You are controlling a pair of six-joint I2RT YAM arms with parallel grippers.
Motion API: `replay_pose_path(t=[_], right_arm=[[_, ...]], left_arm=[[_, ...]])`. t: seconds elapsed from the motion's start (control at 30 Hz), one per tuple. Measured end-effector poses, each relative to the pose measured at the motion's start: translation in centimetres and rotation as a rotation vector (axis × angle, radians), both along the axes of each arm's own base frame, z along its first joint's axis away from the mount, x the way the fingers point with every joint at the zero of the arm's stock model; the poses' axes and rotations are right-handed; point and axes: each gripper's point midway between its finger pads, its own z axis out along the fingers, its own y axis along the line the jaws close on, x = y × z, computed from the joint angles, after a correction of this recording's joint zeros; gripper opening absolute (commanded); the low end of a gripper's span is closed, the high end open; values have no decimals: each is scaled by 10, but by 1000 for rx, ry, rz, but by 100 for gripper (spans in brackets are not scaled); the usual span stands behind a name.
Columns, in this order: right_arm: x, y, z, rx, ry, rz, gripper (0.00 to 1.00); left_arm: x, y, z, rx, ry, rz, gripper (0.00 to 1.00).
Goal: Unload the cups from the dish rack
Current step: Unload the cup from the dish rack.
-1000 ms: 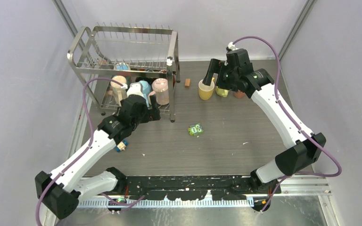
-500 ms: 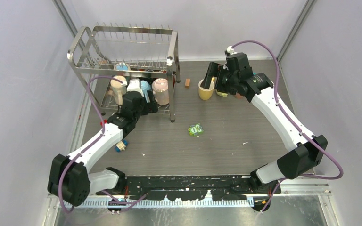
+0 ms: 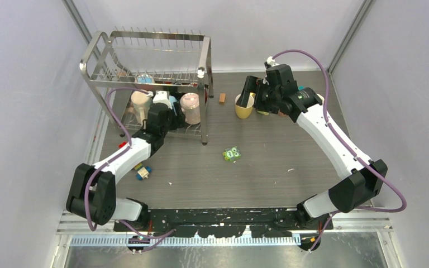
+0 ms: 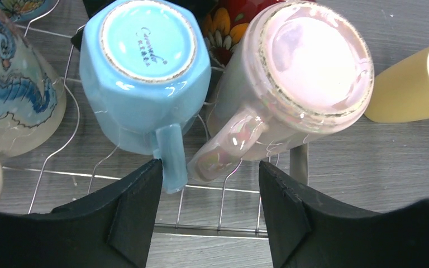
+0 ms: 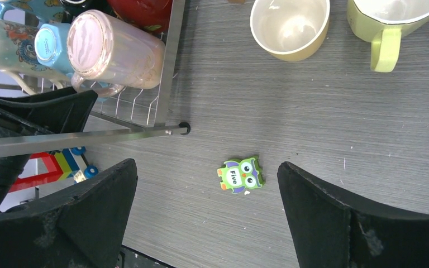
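The steel dish rack (image 3: 145,72) stands at the far left. On its lower tier, cups sit upside down: a light blue cup (image 4: 145,61), a pink cup (image 4: 307,67) and a patterned beige cup (image 4: 11,95). My left gripper (image 4: 209,184) is open at the rack's front edge. The blue cup's handle (image 4: 170,156) lies against its left finger, with the pink cup's handle (image 4: 229,145) beside it; neither is clamped. A yellow cup (image 5: 289,25) and a lime cup (image 5: 388,22) stand upright on the table. My right gripper (image 3: 249,94) hangs wide open and empty by the yellow cup.
A green owl toy (image 5: 241,174) lies mid-table. Small coloured blocks (image 3: 142,172) lie beside the left arm. A little brown block (image 3: 222,98) sits right of the rack's front post (image 3: 204,106). A red flowered cup (image 4: 229,22) stands behind the blue and pink ones.
My left arm has pushed forward to the rack's lower tier and its jaws have narrowed around the two handles. The right gripper has barely moved, still by the yellow cup.
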Motion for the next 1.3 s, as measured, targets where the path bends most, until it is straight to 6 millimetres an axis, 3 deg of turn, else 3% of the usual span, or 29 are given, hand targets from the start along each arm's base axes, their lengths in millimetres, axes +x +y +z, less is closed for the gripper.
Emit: replay_pose_path(t=[0.77, 1.03, 1.3], right_arm=[[-3, 3, 0, -3, -3, 9, 100], [-5, 5, -1, -5, -3, 15, 100], [-7, 8, -6, -11, 5, 23, 100]], left_arm=[[23, -15, 8, 3, -35, -56, 54], [22, -19, 3, 4, -21, -80, 46], [13, -29, 17, -24, -45, -119, 40]])
